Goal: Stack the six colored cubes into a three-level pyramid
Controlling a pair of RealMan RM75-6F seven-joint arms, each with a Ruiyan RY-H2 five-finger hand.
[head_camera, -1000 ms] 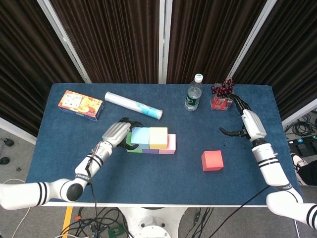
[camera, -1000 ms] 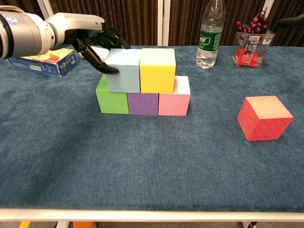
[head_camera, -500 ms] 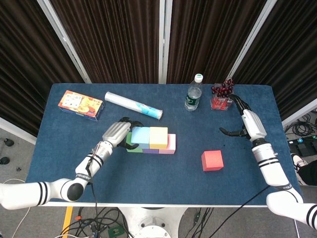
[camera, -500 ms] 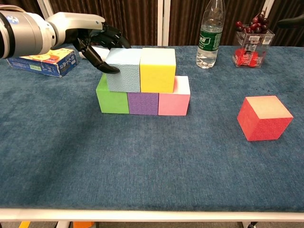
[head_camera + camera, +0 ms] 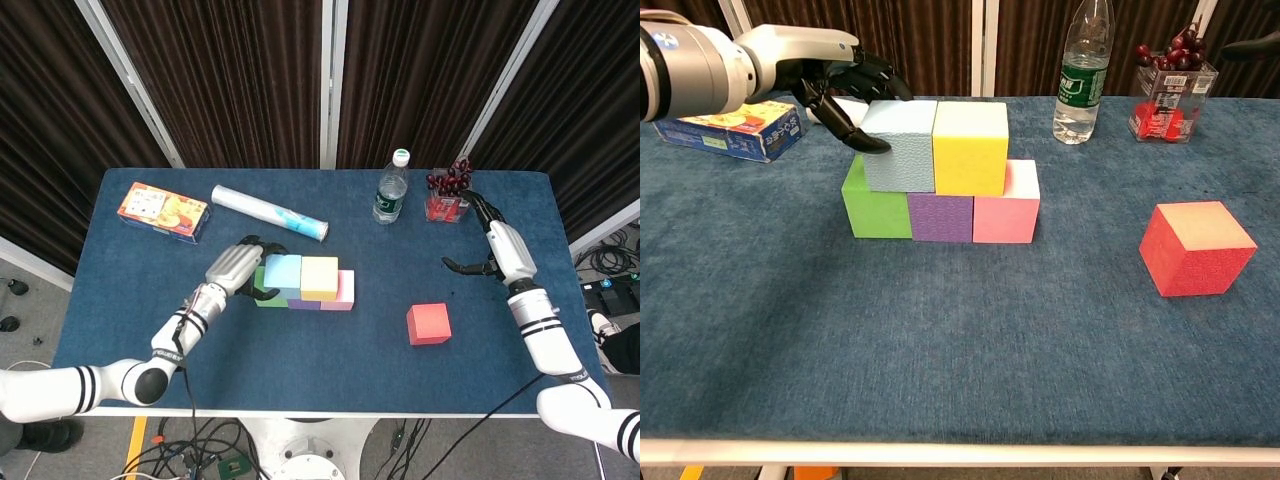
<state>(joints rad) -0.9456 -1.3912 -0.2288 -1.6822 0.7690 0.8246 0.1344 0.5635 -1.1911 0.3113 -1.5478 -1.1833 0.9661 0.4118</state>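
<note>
We see our left hand (image 5: 845, 95) reaching in from the left edge of the table (image 5: 940, 350), forearm low and roughly level, its dark fingers (image 5: 862, 140) curled around the left side of the light blue cube (image 5: 900, 148); a fingertip touches that cube's front left edge, though we cannot tell how firmly it grips. The light blue cube sits on the second level, side by side and touching the yellow cube (image 5: 970, 150). Beneath them runs the bottom row of three touching cubes: green cube (image 5: 875, 210) at the left, purple cube (image 5: 942, 218) in the middle, pink cube (image 5: 1005, 212) at the right. This stack stands near the middle of the table, a little toward the left. The red cube (image 5: 1197, 248) lies alone on the cloth, well apart to the right of the stack and nearer the front edge. Our right hand (image 5: 482, 262) hovers near the right edge of the table, forearm angled in from the front right corner, fingers spread and holding nothing. Along the far edge stand a water bottle (image 5: 1082, 75) and, near the far right corner, a clear box of cherries (image 5: 1168, 95). Toward the far left corner lie a colourful carton (image 5: 162, 212) and a rolled tube (image 5: 268, 213).
</note>
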